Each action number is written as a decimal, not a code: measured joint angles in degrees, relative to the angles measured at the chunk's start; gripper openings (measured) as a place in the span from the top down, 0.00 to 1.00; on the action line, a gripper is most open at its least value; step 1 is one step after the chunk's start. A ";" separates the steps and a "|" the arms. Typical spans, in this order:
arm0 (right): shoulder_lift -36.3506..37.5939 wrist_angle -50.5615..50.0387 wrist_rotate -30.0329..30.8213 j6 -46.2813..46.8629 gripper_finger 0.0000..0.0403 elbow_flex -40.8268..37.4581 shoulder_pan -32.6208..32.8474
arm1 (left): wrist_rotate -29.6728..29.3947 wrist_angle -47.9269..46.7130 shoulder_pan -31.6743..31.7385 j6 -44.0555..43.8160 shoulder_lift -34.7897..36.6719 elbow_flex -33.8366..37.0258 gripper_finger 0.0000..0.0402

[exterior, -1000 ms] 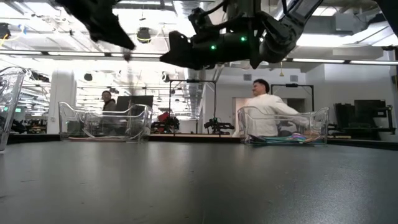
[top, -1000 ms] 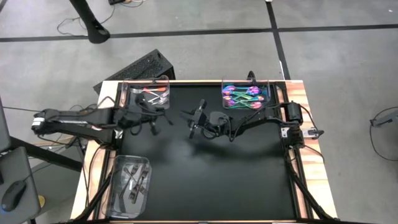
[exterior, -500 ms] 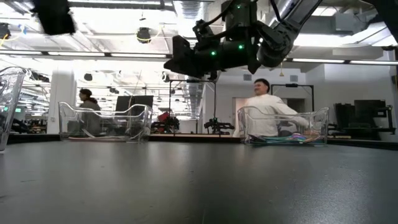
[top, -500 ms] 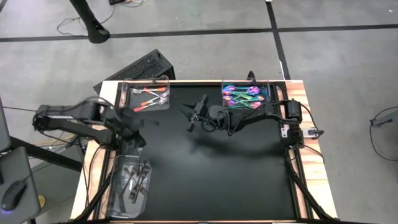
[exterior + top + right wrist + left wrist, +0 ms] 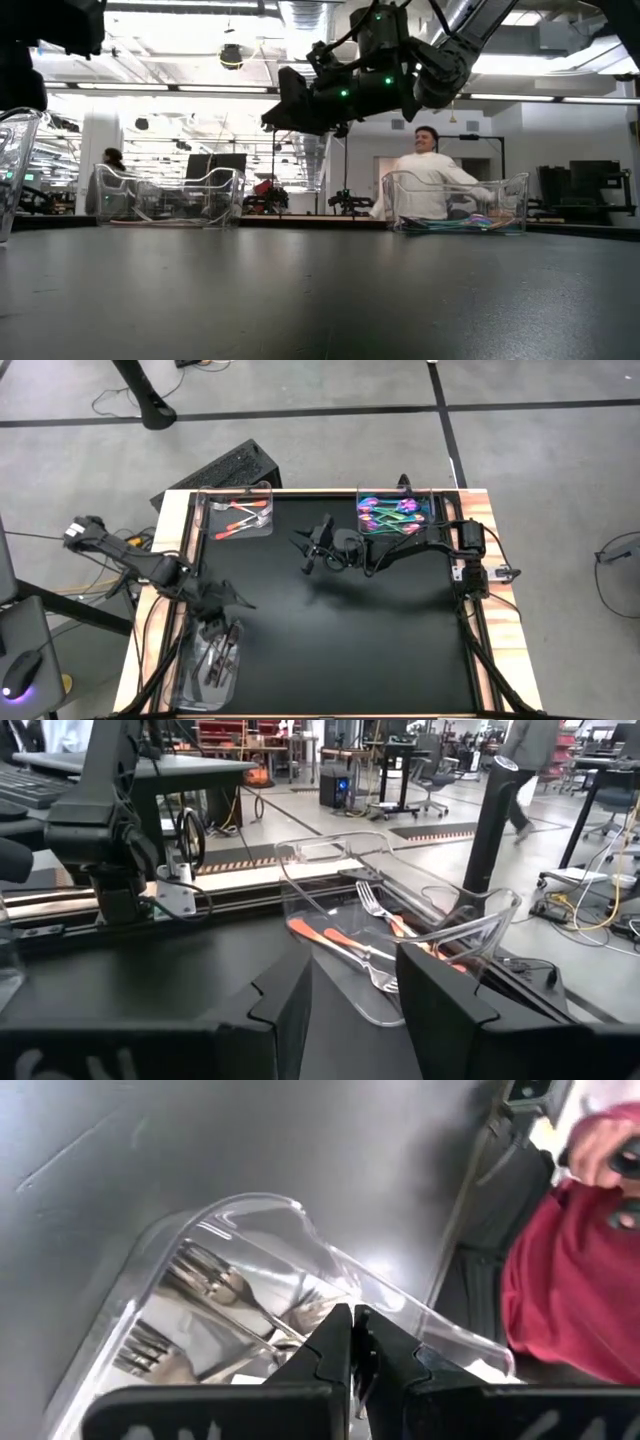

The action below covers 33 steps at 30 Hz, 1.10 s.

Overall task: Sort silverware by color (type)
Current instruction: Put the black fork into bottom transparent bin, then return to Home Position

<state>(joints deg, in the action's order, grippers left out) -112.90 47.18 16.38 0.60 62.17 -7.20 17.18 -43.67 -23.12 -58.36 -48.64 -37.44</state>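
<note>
Three clear trays stand on the black table. The far-left tray (image 5: 240, 515) holds coppery forks and spoons, the far-right tray (image 5: 393, 515) iridescent ones, and the near-left tray (image 5: 208, 660) dark ones. My left gripper (image 5: 216, 622) hangs over the far end of the dark tray and is shut; in the left wrist view (image 5: 352, 1342) it looks down into that tray (image 5: 150, 1280). My right gripper (image 5: 308, 550) hovers open above the table's middle far part, high in the low view (image 5: 290, 100). Its wrist view (image 5: 355, 990) faces the coppery tray (image 5: 400, 930). My left gripper holds nothing. I cannot tell whether it touches the tray's contents.
A black box (image 5: 225, 468) lies beyond the far-left corner. The table's wooden side rails (image 5: 178, 540) carry cables. A person in red (image 5: 580, 1260) stands beside the table's near side, and other people (image 5: 425, 175) show in the room behind. The black mat's middle and near right are bare.
My left arm has swung from beside the coppery tray toward the table's near edge and now stands over the dark tray, still shut. My right gripper has stayed nearly in place above the table's middle, still open.
</note>
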 joint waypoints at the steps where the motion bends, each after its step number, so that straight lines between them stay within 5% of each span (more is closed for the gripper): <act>1: 0.00 0.00 0.00 -0.02 0.58 0.00 -0.07 | -1.51 -0.06 -1.00 -1.10 0.01 0.01 1.00; 13: 0.00 -0.38 -0.86 -0.13 0.58 0.00 -0.21 | -7.88 -1.00 -5.06 -4.44 0.05 0.01 0.76; 21: 1.62 -6.23 -15.34 4.33 0.60 -0.02 0.04 | -10.40 -4.23 -4.82 -8.14 2.13 -0.41 0.67; 26: 7.05 -15.51 -22.20 4.94 0.65 -0.04 0.04 | -19.10 -5.69 -4.45 -3.01 4.89 -4.50 0.68; 33: 18.85 -21.60 -22.75 2.51 0.73 -4.86 0.80 | -33.78 -7.49 -1.74 9.12 8.15 -10.53 0.68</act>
<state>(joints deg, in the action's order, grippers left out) -94.05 25.58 -6.37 3.11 57.31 -6.39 -16.60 -51.16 -24.86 -49.24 -40.49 -47.97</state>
